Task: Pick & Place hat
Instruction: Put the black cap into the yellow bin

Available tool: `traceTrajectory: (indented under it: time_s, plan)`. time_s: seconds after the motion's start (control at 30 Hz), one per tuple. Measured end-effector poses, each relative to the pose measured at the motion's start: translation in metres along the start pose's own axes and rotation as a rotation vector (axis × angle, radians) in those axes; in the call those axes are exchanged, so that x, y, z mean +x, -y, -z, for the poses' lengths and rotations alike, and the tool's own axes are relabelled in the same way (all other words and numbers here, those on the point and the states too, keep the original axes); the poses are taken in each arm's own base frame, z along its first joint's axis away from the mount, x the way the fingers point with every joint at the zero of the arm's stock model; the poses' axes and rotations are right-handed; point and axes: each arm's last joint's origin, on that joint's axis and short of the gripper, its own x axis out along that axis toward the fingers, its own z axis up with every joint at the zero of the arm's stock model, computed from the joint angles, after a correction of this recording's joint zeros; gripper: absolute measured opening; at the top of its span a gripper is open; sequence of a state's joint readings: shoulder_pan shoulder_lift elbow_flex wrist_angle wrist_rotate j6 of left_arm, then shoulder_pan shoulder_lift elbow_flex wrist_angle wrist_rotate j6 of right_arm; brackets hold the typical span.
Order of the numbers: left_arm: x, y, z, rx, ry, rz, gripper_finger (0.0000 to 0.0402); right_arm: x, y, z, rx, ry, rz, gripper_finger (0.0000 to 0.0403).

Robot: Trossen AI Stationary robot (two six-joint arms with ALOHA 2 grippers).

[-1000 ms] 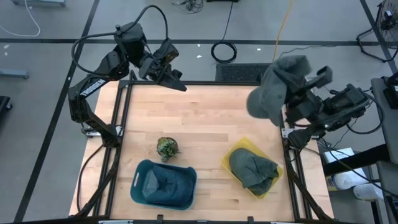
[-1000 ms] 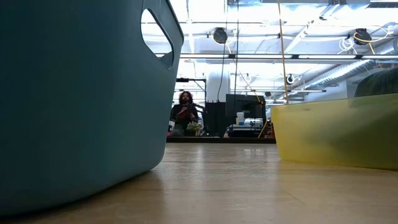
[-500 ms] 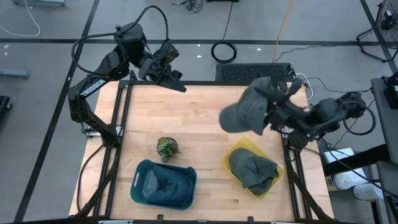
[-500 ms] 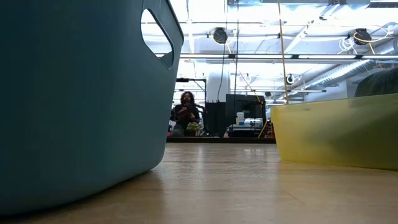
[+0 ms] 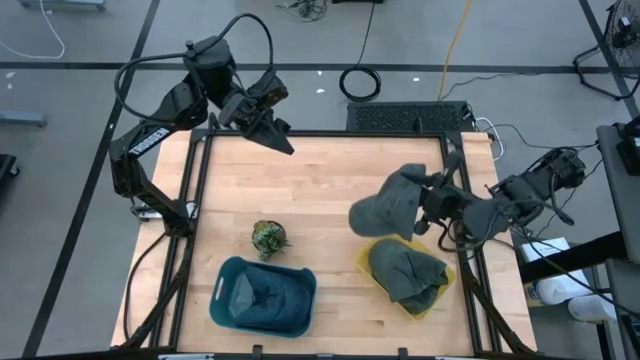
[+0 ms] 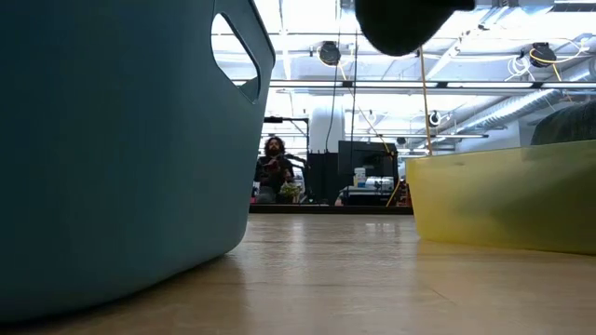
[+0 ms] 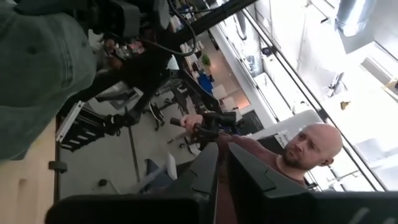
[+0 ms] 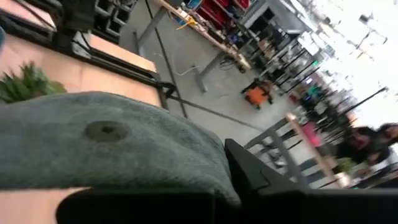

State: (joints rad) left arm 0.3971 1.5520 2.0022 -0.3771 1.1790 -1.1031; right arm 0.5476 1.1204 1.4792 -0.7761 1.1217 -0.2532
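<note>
Right pincer (image 5: 432,200) clenched on grey hat (image 5: 390,203), held above worktop (image 5: 330,185) just beside yellow bin (image 5: 366,262). Best approach – carry hat level, clear bin rims, release only over target. Left pincer (image 5: 283,142) closed, empty, at far edge.

- Bright ceiling lights (image 6: 391,19) are glaring, washing out the far room.
- The near teal bin (image 6: 112,149) is sitting blurred, shadowed.
- The table (image 5: 330,170) is lying evenly lit.

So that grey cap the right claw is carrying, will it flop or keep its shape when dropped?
The grey cap probably flops: its crown sags from the right claw. The other cap lies crumpled in the yellow bin, so expect the same.
</note>
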Motion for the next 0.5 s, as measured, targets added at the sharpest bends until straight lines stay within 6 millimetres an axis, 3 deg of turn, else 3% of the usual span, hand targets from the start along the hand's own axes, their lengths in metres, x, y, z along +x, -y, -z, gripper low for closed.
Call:
traceTrajectory:
  time_s: [0.5]
  plan:
    - [0.001,0.0,-0.001,-0.019,0.05,-0.024,0.0037,-0.003,-0.045,0.015,0.24,-0.173,-0.265,0.0002]
